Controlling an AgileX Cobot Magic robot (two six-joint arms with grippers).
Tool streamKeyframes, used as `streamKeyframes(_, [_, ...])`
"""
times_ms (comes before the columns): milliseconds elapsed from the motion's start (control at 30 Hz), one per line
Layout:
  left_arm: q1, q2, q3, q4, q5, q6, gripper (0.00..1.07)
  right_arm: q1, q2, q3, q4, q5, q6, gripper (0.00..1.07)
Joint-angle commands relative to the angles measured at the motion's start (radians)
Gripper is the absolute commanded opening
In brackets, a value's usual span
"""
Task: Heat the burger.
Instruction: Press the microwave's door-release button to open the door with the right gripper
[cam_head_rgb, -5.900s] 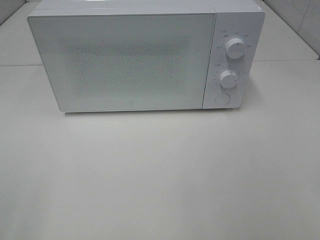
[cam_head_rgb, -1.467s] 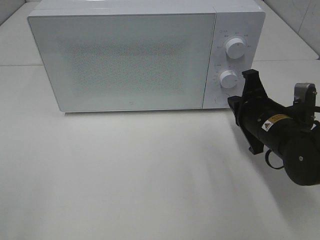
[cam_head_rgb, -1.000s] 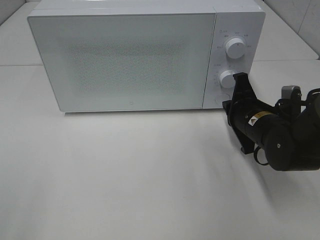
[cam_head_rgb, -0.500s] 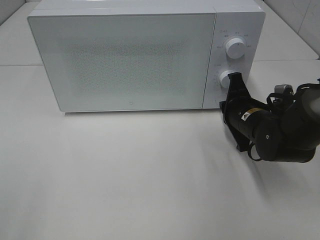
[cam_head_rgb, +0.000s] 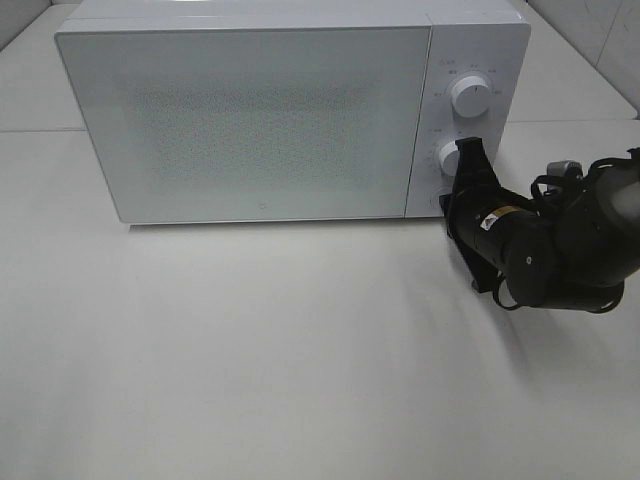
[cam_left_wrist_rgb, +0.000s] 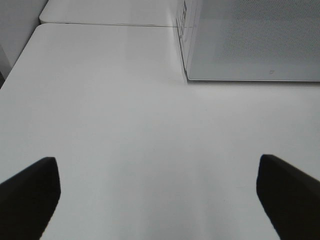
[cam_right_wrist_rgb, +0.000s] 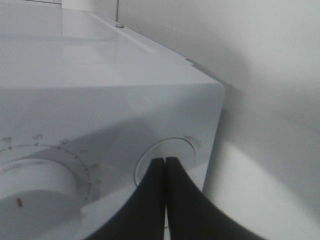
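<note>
The burger is out of view. A white microwave stands on the table with its door shut; it also shows in the left wrist view. My right gripper is shut, and its tips touch the round button at the bottom of the control panel, just below the lower knob. My left gripper is open and empty above bare table in front of the microwave's left corner. It does not show in the exterior high view.
The upper knob sits above the lower one on the control panel. The white table stretches in front of the microwave. A tiled wall stands at the back right.
My right arm has come in from the right and moved left, up to the microwave's control panel. Its shut tips have reached the round button. The door has stayed shut.
</note>
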Motion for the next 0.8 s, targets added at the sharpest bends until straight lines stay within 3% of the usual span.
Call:
streamKeyframes(33, [0.003,-0.015,0.001,-0.003,-0.008,-0.004,1.00,-0.004,-0.001,-0.028,-0.012,0.004,-0.018,0.00])
streamKeyframes(800, [0.003,-0.015,0.001,-0.003,-0.008,-0.004,1.00,-0.027,0.010,-0.080,0.004,-0.002,-0.016,0.00])
